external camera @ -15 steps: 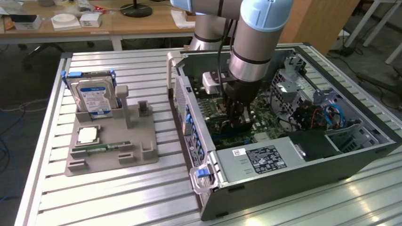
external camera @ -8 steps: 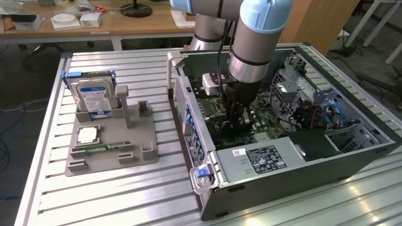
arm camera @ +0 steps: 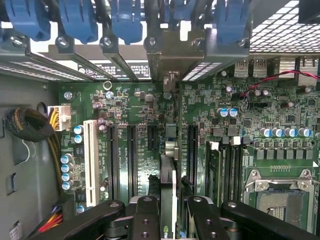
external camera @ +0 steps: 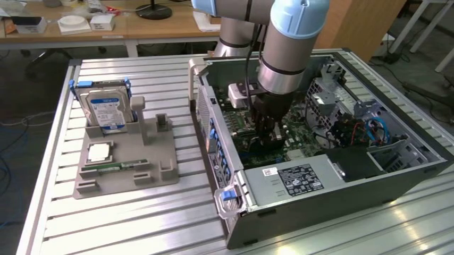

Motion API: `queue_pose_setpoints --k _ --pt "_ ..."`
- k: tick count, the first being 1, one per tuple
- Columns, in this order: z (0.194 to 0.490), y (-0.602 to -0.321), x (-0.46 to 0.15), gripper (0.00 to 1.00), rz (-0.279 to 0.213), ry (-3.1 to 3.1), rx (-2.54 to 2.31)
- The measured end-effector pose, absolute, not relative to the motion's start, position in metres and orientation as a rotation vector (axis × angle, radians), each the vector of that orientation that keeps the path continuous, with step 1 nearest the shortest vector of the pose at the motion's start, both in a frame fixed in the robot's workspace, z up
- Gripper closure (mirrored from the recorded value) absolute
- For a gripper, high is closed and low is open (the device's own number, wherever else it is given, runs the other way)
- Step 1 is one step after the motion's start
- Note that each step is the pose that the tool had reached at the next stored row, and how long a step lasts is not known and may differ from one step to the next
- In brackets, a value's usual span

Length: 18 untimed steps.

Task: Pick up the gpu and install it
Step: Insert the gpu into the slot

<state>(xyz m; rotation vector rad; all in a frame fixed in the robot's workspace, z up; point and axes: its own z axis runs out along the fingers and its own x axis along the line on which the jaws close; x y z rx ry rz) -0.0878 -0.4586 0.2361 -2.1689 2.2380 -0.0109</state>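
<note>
Holding the gpu (arm camera: 168, 200) edge-on, the tool (arm camera: 170, 212) is clamped on it inside the computer case (external camera: 369, 175), above the motherboard (arm camera: 240, 125) slots. Risk: slight misalignment could jam the card beside its slot.

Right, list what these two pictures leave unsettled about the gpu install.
- Exterior view: the gripper and gpu sit deep in the computer case; the arm covers the slot area.
- Wrist view: the gpu shows edge-on between the fingers, its lower part cut off by the picture's edge.
- Wrist view: whether its connector has entered the motherboard slot cannot be told; the card hides it.
</note>
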Motion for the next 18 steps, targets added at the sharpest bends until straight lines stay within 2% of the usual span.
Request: queue_pose_setpoints --k 18 --pt "0.2352 -0.4584 -0.0878 0.73 -0.01 2.237 -2.168"
